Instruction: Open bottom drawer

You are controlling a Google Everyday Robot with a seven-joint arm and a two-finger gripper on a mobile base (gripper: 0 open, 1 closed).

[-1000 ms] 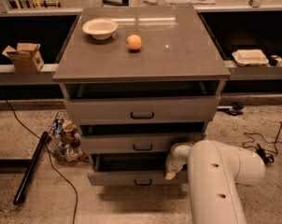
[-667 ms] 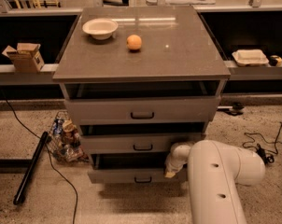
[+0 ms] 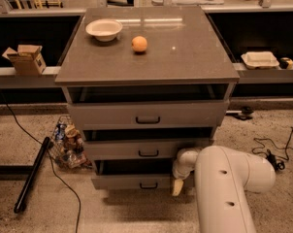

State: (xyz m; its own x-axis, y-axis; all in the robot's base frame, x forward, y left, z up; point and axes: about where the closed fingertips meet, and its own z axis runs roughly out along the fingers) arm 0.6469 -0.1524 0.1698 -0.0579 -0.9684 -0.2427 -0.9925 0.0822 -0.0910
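Since the claw (image 3: pixel 178 186) hangs at the bottom drawer's (image 3: pixel 120 181) right end, the handle (image 3: pixel 148 185) lies just left; claw's spread, cannot tell.

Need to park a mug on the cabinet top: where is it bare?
The cabinet top is bare right of the orange and across its whole front strip. The back-left corner is taken by the bowl. Down low it is crowded: the gripper sits at the right end of the bottom drawer.
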